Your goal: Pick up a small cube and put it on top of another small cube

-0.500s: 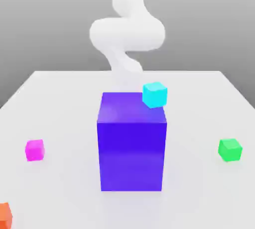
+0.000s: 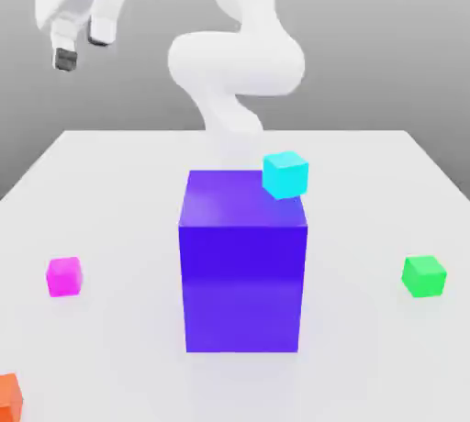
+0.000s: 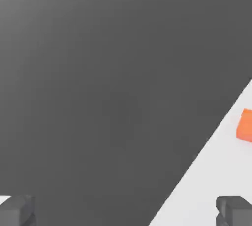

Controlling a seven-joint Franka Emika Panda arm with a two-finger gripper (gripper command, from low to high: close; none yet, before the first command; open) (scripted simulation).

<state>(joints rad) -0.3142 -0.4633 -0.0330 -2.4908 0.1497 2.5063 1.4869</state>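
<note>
White table (image 2: 110, 209) under grey backdrop carries small cube (image 2: 64, 276) and another small cube (image 2: 423, 275).

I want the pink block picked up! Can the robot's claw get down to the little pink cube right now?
Probably yes. The gripper hangs open, high above the table's left side in the exterior view, and the pink cube sits alone below it. The big blue-purple block stands off to the side, not between them.

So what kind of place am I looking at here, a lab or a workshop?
Probably neither: it looks like a computer-simulated test scene. A plain white table sits against a blank grey backdrop, holding flat-coloured cubes such as the magenta cube and green cube, with a smooth white robot arm above.
</note>
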